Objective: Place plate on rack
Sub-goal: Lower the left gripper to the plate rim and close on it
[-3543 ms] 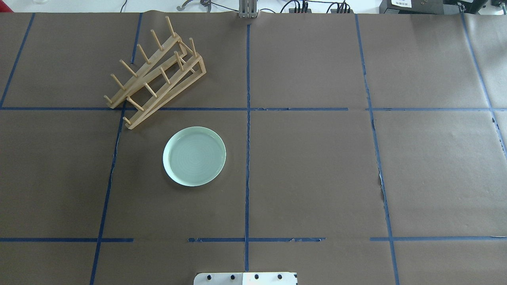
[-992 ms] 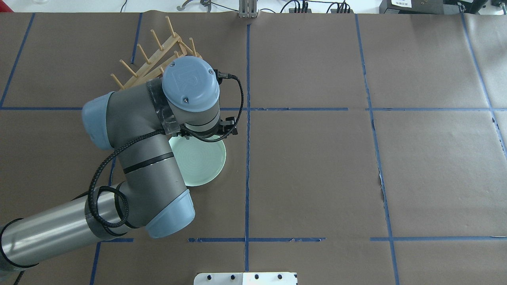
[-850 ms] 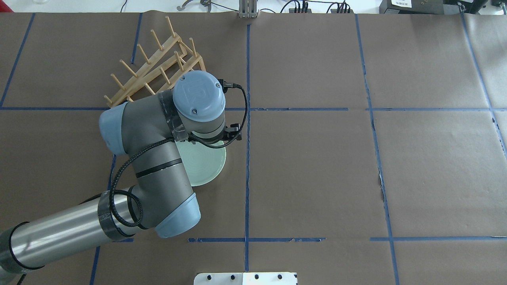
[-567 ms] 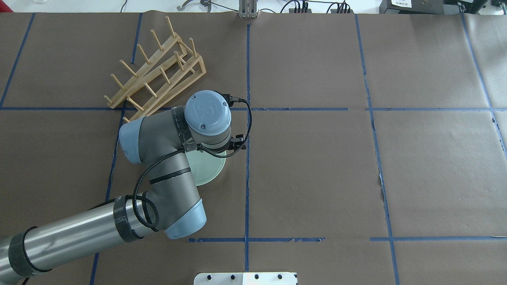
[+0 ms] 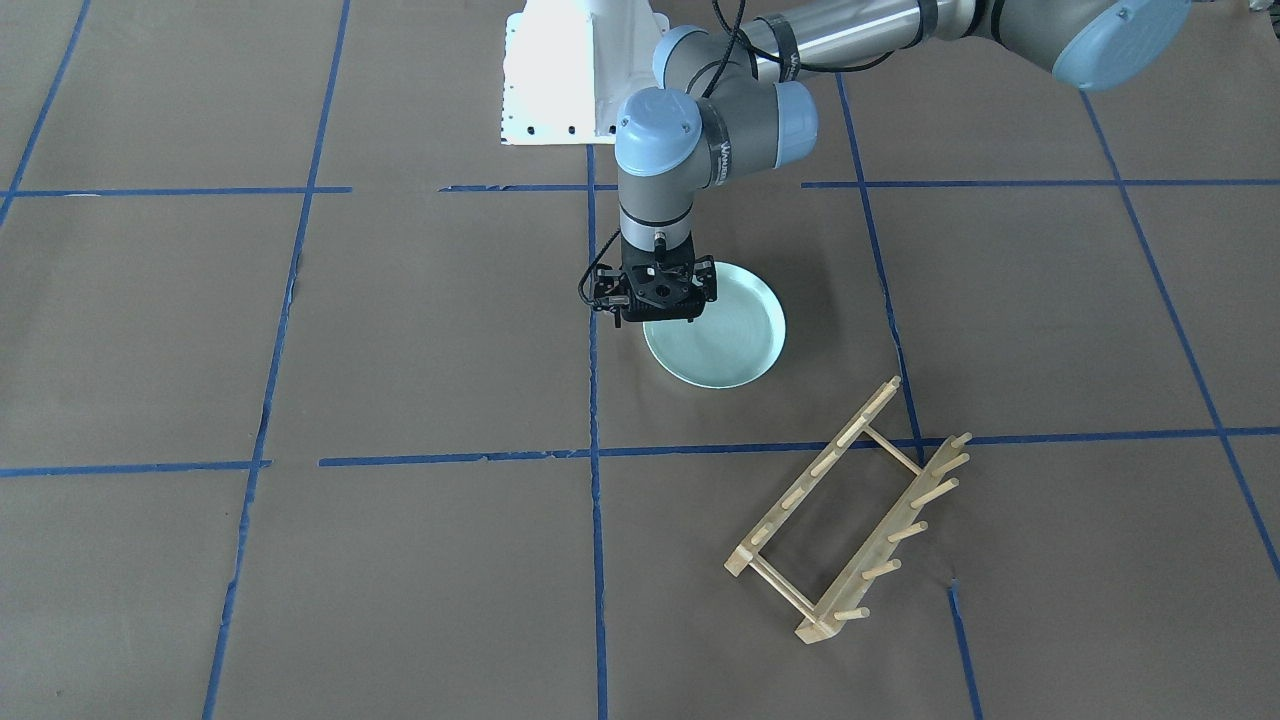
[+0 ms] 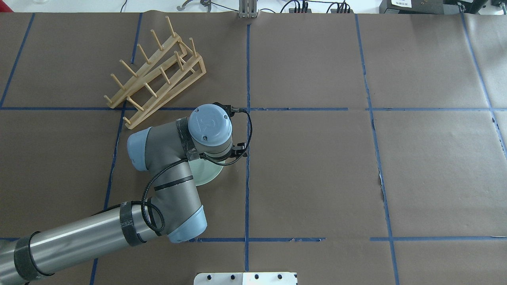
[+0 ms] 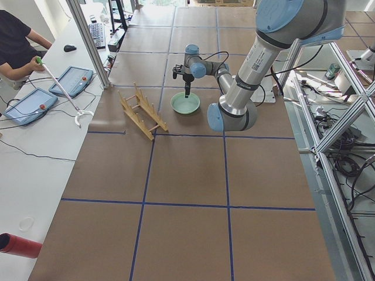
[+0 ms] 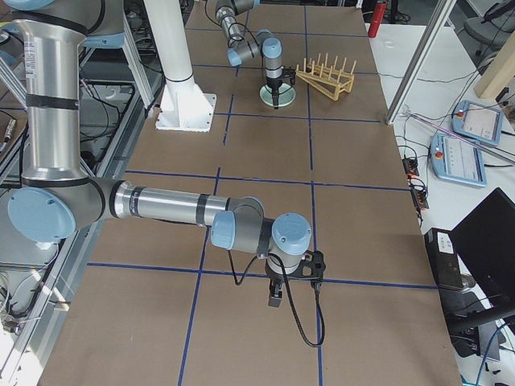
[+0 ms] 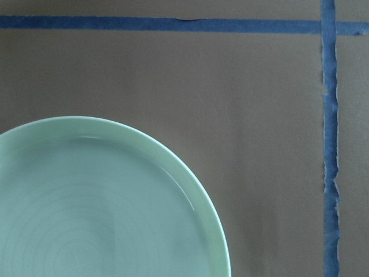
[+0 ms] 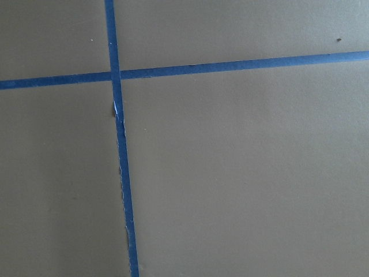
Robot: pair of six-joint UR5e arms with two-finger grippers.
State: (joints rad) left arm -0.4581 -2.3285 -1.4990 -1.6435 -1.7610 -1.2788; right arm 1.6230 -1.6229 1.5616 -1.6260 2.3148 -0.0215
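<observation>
Pale mint-green, the round ringed plate (image 5: 725, 345) lies flat on the brown-papered desk (image 5: 400, 330), well apart from the light wooden pegged rack (image 5: 850, 520). Our left hand (image 5: 652, 312) hangs seemingly just over the plate's rim. We cannot tell whether it, or the right hand (image 8: 274, 299), is clenched.

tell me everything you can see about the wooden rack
The rack looks like light, unfinished wood. It has two parallel rails joined by thin crossbars, and each rail carries a row of upright dowel pegs. It stands empty on the brown paper table cover, set diagonally to the blue tape lines, with one end crossing a line. Only the table touches it. The plate lies flat nearby, apart from it.
</observation>
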